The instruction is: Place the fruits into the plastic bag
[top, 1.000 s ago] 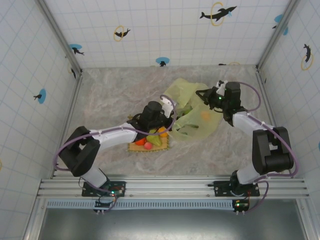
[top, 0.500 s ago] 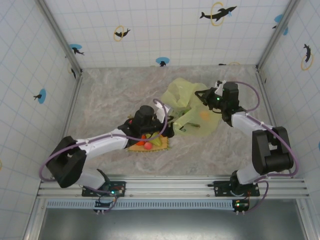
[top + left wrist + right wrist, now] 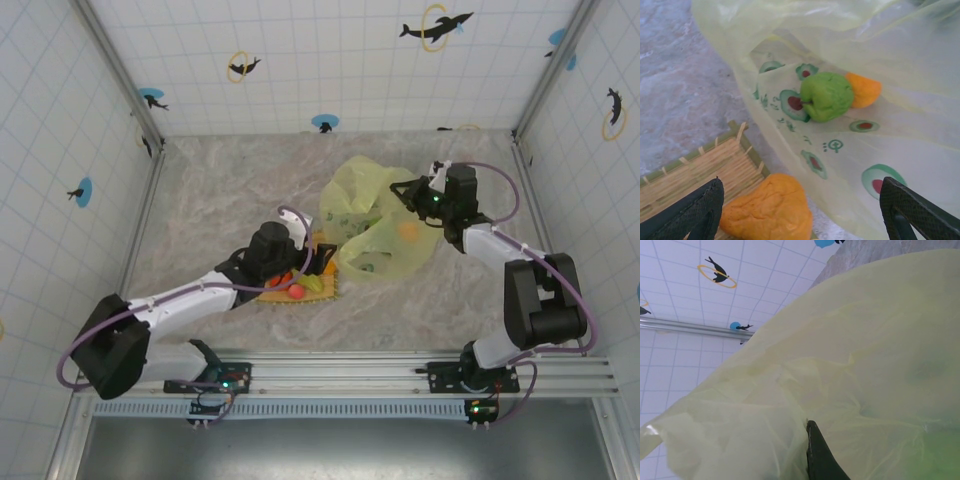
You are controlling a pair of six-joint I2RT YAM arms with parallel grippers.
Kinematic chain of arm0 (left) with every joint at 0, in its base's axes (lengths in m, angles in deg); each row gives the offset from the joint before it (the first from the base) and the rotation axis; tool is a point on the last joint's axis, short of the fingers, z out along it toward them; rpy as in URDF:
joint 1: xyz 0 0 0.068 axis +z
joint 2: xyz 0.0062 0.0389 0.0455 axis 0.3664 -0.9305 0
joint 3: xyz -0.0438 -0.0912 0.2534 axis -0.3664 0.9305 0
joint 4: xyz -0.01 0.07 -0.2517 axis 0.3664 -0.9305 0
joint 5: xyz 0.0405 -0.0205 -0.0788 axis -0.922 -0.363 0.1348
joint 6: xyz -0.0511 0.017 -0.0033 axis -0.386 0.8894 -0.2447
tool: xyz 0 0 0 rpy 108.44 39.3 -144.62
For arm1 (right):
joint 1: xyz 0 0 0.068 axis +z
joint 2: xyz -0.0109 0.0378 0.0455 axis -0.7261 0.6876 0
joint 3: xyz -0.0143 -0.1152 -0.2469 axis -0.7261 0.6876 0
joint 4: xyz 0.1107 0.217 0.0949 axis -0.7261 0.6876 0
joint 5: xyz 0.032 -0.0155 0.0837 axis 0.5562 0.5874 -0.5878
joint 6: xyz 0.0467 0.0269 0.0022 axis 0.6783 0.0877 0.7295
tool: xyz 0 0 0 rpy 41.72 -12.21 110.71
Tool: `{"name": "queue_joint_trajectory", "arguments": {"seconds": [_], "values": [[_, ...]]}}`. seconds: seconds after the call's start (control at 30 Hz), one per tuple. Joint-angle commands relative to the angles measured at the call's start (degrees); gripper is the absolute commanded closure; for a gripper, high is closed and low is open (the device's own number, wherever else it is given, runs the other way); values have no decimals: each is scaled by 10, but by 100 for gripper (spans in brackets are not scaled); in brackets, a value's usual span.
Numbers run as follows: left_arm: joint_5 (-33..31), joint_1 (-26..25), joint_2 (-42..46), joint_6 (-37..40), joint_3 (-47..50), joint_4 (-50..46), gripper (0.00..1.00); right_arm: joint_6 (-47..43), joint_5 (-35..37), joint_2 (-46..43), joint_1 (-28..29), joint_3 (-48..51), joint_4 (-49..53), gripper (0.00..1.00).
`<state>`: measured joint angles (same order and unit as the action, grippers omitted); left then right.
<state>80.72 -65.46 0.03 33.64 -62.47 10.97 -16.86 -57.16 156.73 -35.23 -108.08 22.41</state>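
Note:
The yellow-green plastic bag (image 3: 375, 225) lies right of centre, its upper edge pinched and held up by my right gripper (image 3: 405, 190), which is shut on the film (image 3: 790, 390). Through the bag's open mouth I see a green fruit (image 3: 826, 96) and an orange one (image 3: 864, 90) inside. My left gripper (image 3: 325, 264) hovers open over the right end of the tan woven mat (image 3: 272, 295), nothing held. An orange fruit (image 3: 767, 207) lies on the mat just below and between its fingers (image 3: 700, 210). A red fruit (image 3: 296, 291) and a yellowish-green one (image 3: 314, 284) also sit on the mat.
The left arm's body covers part of the mat. Tiled walls enclose the marble table (image 3: 220, 190) at the back and both sides, and a metal rail (image 3: 340, 375) runs along the near edge. Bare tabletop lies left of and behind the bag.
My left arm has drawn back from the bag's mouth toward the near left, and its gripper now hangs over the mat. The right gripper kept its hold; the bag's mouth shifted a little.

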Motion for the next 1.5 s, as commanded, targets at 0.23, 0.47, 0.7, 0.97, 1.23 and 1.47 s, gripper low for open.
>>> {"name": "queue_joint_trajectory", "arguments": {"seconds": [0.23,0.47,0.7,0.97,1.23,1.47], "values": [[83,3,-130,-59,-137,33,82,-210,26,-21,-4,-95,223,100],[222,12,-145,-145,-169,117,100,-397,186,-51,3,-187,426,100],[229,48,-197,-172,-194,110,100,-439,261,-45,13,-225,478,100],[200,84,-228,-156,-215,76,95,-420,252,-36,26,-224,446,100],[122,84,-154,-83,-148,5,50,-378,231,-21,30,-198,383,100],[51,85,-15,-39,-16,-15,29,-379,238,-4,27,-216,387,100]]}}
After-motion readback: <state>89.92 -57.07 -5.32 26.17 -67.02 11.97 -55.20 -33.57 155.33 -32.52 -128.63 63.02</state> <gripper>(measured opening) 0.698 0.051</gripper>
